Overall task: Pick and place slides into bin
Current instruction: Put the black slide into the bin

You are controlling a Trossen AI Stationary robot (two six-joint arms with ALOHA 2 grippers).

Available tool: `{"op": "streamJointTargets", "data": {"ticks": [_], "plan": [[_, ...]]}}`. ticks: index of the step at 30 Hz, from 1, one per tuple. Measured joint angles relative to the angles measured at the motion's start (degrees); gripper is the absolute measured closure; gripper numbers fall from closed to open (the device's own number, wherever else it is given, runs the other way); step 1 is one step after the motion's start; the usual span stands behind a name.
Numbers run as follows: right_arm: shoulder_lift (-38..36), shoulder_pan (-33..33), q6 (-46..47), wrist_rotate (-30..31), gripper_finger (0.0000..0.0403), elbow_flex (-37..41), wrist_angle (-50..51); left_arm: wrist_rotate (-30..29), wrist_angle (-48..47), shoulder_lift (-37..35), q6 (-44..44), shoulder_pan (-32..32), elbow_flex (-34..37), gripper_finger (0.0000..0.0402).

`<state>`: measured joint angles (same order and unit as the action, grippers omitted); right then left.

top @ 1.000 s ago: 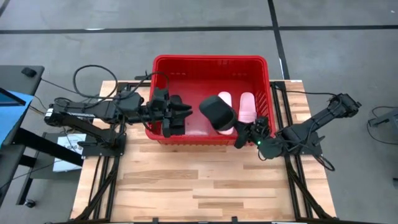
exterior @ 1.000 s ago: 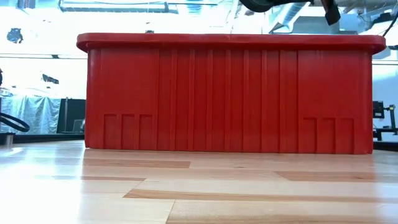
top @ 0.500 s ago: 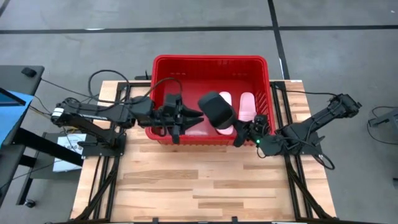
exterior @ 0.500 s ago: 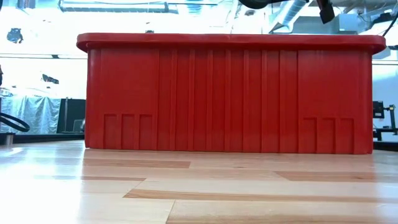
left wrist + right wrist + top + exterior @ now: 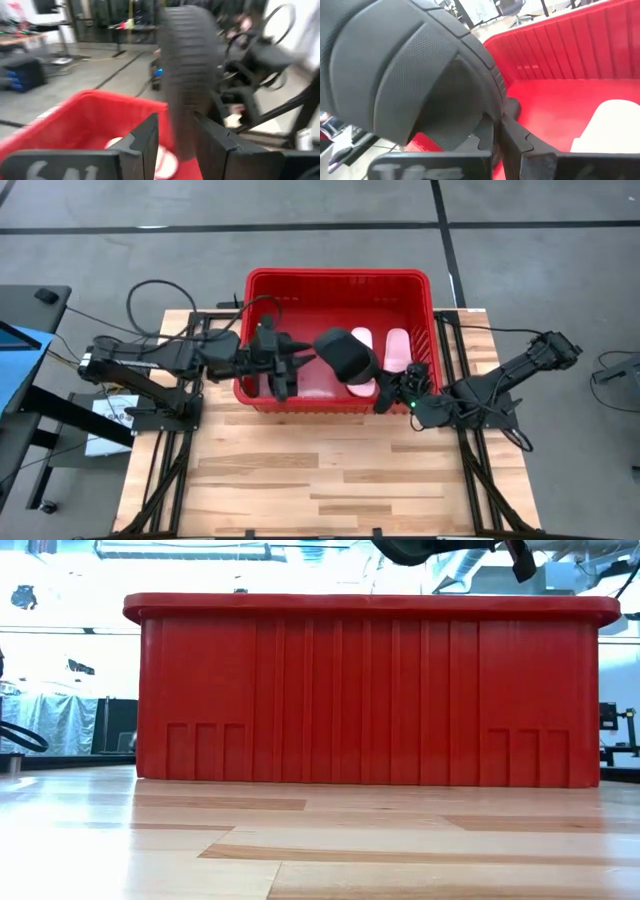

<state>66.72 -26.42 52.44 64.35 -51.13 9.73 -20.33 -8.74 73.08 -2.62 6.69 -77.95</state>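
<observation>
The red bin (image 5: 262, 282) stands at the table's far middle; its front wall (image 5: 370, 690) fills the low view. Two pale pink slides (image 5: 362, 340) (image 5: 398, 348) lie on its floor. One black slide (image 5: 346, 357) hangs above the bin's middle, also seen in the low view (image 5: 415, 550). My right gripper (image 5: 393, 392) is shut on it at the bin's near right rim. My left gripper (image 5: 305, 358) is open over the bin's left part, its fingertips close to the slide's near end (image 5: 185, 90); whether they touch it I cannot tell. No second black slide is in view. My right gripper pinches the black slide's sole edge (image 5: 492, 107) between its two fingers (image 5: 522, 142). It comes from the table's right side, slanting up and to the left. The slide is lifted clear above the bin, tilted, its wide strap (image 5: 395, 75) toward the gripper's camera.
The bin's thick rim (image 5: 338, 274) and tall walls surround the pink slides. Bare wooden table (image 5: 330, 470) lies in front of the bin. Cables (image 5: 150, 290) loop by the left arm. Metal frames run along both table sides.
My left gripper has turned a little over the bin, beside the black slide, and now has the slide's end close to its open fingers. My right gripper has carried the slide a little toward the left.
</observation>
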Motion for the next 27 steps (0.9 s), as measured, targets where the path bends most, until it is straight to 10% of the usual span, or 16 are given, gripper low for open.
{"op": "streamJointTargets", "data": {"ticks": [27], "plan": [[0.13,5.59,-1.51,-5.98,0.0403,0.04,5.15,0.0,-12.19,1.01,5.17,0.49,-7.77,0.0289]]}}
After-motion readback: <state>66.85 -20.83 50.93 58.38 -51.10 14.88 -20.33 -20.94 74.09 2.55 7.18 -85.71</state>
